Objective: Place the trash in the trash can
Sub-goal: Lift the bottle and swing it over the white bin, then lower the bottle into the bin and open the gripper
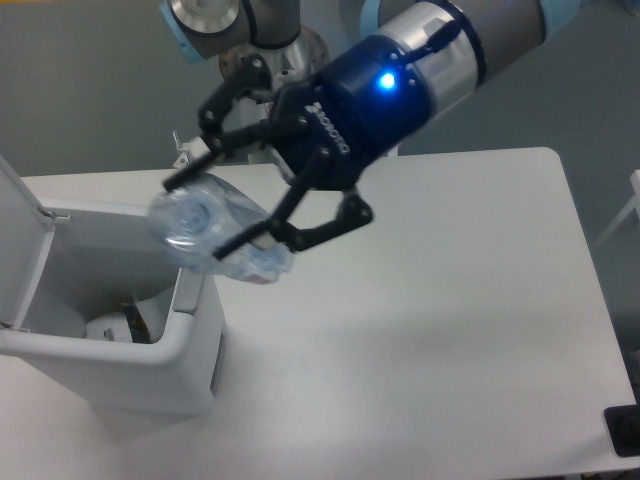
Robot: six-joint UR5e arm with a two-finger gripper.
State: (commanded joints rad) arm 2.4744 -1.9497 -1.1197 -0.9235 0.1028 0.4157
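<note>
My gripper (205, 215) is shut on the crushed clear plastic bottle (215, 235), with a little blue showing at its lower end. It holds the bottle in the air above the right rim of the white trash can (190, 330). The can's flip lid (18, 215) stands open at the left. Inside the can lies the crumpled white wrapper (108, 328) next to some dark scrap. The grey recessed patch (188, 280) shows on the can's right wall.
The arm's base column (275, 120) stands at the table's back edge. A dark object (625, 432) sits at the table's front right corner. The white table (450, 330) stretches to the right of the can.
</note>
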